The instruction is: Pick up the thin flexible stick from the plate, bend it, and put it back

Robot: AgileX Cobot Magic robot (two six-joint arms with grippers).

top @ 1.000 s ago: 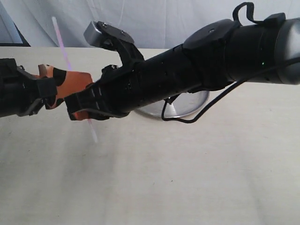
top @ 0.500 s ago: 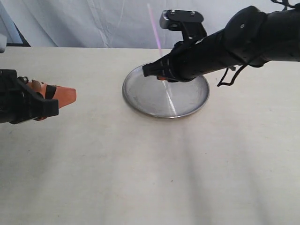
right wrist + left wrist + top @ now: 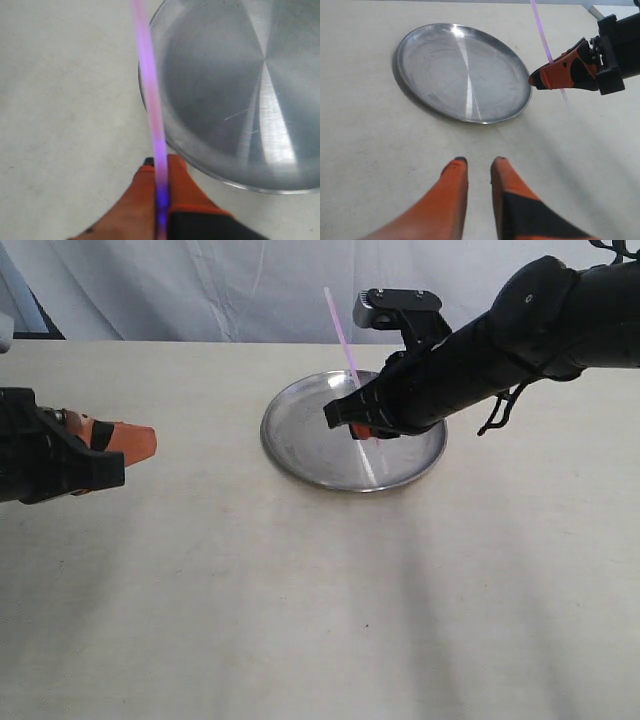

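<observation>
One plate (image 3: 300, 435), one thin stick (image 3: 340, 325), two claws — left claw (image 3: 479, 161), right claw (image 3: 535, 80)

Scene is evenly and softly lit. Broad faint shadow bands are cast across the table (image 3: 300, 620). A bright glare streak is recorded on the plate (image 3: 295, 430). The thin flexible stick (image 3: 149, 100) is rendered blurred in the right wrist view.

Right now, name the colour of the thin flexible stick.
Thin plastic stick: translucent pink-purple, clearest in right wrist view.
</observation>
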